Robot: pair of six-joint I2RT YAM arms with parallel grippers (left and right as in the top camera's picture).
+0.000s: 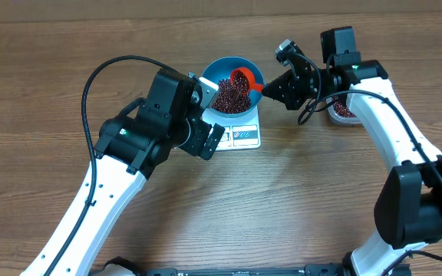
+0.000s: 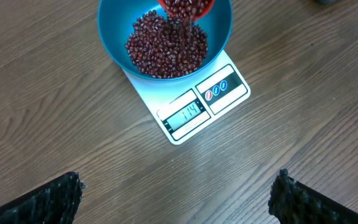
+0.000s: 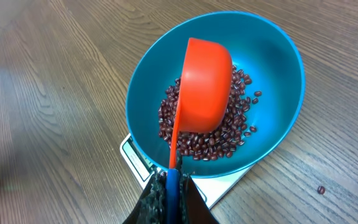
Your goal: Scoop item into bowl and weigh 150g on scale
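Note:
The blue bowl (image 1: 229, 65) (image 2: 114, 25) (image 3: 278, 68) stands on the white scale (image 1: 244, 136) (image 2: 229, 87) (image 3: 135, 158), whose display reads 114. A heap of red-brown beans (image 1: 229, 96) (image 2: 163, 53) (image 3: 229, 134) lies in the bowl. My right gripper (image 1: 271, 88) (image 3: 171, 186) is shut on the blue handle of an orange scoop (image 1: 244, 77) (image 2: 188, 6) (image 3: 207, 87). The scoop is tipped over the bowl, and beans fall from it in the left wrist view. My left gripper (image 1: 208, 115) (image 2: 178, 180) hangs open and holds nothing, just left of the scale.
A clear tub (image 1: 344, 111) with more beans sits right of the scale, partly hidden under my right arm. One stray bean (image 3: 321, 190) lies on the wooden table near the scale.

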